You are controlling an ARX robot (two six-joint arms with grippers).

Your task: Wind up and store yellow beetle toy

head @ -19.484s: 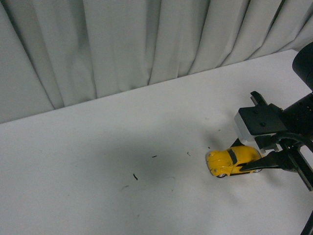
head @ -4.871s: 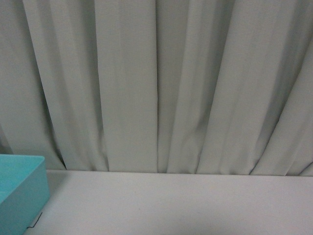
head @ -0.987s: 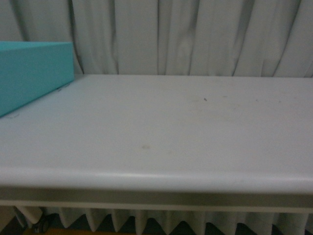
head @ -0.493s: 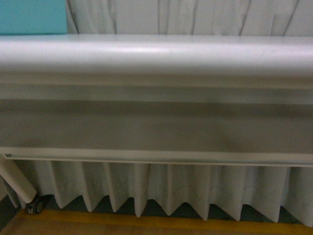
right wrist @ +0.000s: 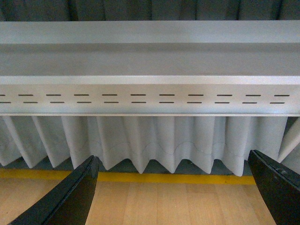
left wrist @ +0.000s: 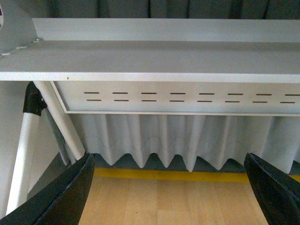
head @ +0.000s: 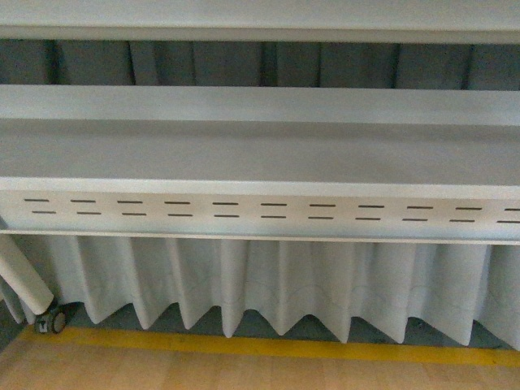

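Note:
The yellow beetle toy is out of view in every view. All three cameras look under the white table at its slotted metal rail (head: 260, 210). My left gripper (left wrist: 168, 161) is open, its two black fingers (left wrist: 70, 192) spread wide with only wooden floor and curtain between them. My right gripper (right wrist: 173, 157) is open as well, with black fingers (right wrist: 75, 194) far apart and nothing held. Neither gripper shows in the front view.
A pleated white curtain (head: 268, 284) hangs behind the table down to a yellow floor line (head: 268, 348) and wooden floor (left wrist: 164, 201). A slanted white table leg (left wrist: 61, 117) and a caster wheel (head: 55, 321) stand at the left.
The front view has sunk from the tabletop, past its front edge, to the underside and slotted rail. The teal box has left the picture.

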